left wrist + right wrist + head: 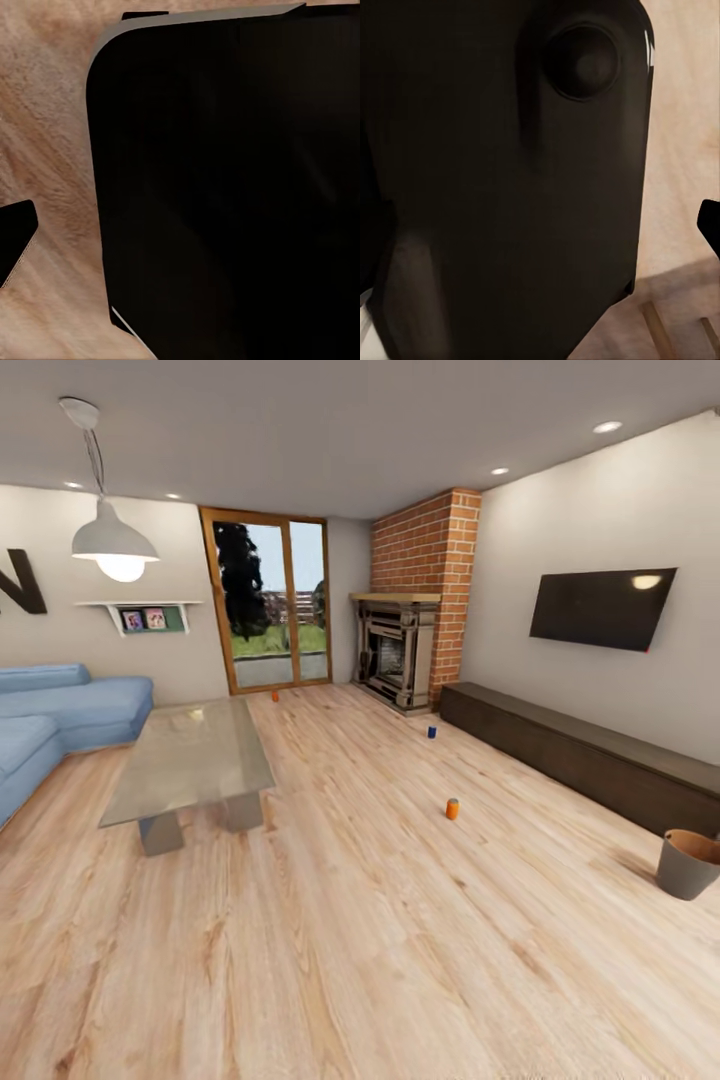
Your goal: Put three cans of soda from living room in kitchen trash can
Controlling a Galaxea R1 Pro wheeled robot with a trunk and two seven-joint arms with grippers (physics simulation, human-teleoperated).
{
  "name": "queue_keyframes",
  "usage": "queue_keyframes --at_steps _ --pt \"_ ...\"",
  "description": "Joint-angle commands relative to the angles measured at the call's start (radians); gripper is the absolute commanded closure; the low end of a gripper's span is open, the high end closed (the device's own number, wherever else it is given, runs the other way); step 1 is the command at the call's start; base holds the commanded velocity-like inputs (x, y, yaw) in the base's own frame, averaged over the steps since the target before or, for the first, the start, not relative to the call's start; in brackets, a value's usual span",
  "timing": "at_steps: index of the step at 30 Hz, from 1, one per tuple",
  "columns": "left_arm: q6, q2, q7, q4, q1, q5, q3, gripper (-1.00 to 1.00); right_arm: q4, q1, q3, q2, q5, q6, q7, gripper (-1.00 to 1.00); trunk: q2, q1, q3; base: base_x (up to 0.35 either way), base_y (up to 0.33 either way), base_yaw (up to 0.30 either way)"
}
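Three cans are standing upright on the floor well ahead of the robot, the nearest orange can (452,809) lying right of centre, the blue can (432,731) and far orange can (275,696) beyond, while the fingers' opening is staying impossible to tell.

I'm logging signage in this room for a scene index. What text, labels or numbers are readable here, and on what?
"N": large dark letter on the left wall, cut off by the frame's edge.
Soda cans: too small to read.
Pictures on the wall shelf: too blurred to read.
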Motion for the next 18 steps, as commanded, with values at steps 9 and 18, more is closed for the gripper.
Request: queue_keyframes --at_steps 9,18 --pt "0.000 -0.001 0.000 0.000 0.000 0.000 0.001 -1.00 0.000 0.000 0.000 0.000 0.000 -0.001 -0.002 -1.00 0.000 0.000 0.000 0.000 0.000 -0.218" --pt "0.000 -0.002 0.000 -0.001 0.000 0.001 0.002 -1.00 0.000 0.000 0.000 0.000 0.000 -0.001 -0.002 -1.00 0.000 0.000 0.000 0.000 0.000 -0.222"
